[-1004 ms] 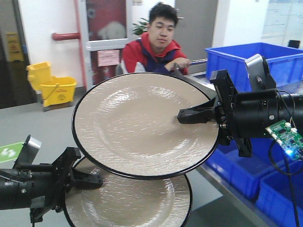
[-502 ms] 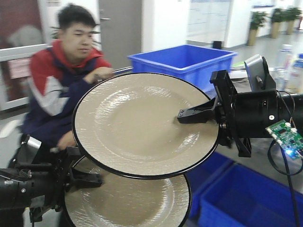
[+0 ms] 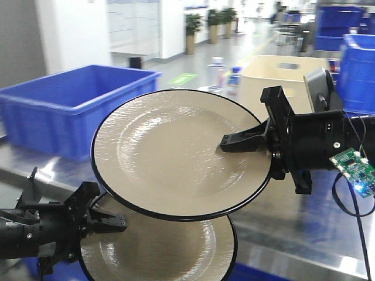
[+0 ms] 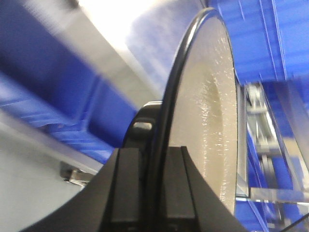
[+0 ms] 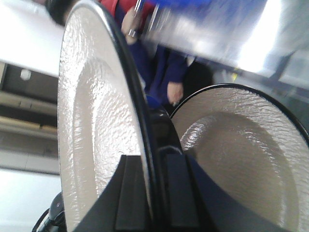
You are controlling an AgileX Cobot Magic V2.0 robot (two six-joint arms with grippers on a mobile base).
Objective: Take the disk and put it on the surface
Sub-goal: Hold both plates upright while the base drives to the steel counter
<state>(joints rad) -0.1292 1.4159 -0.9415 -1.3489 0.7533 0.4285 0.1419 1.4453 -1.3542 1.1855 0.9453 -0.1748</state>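
Exterior front-facing view: we hold two beige plates with black rims up in the air. Our right gripper (image 3: 225,142) pinches the right edge of the upper plate (image 3: 170,155). Our left gripper (image 3: 119,222) pinches the left edge of the lower plate (image 3: 167,253). The upper plate covers the top of the lower plate. Both wrist views show a plate rim squeezed between the fingers. A blue bin (image 3: 64,105) sits behind, at the left.
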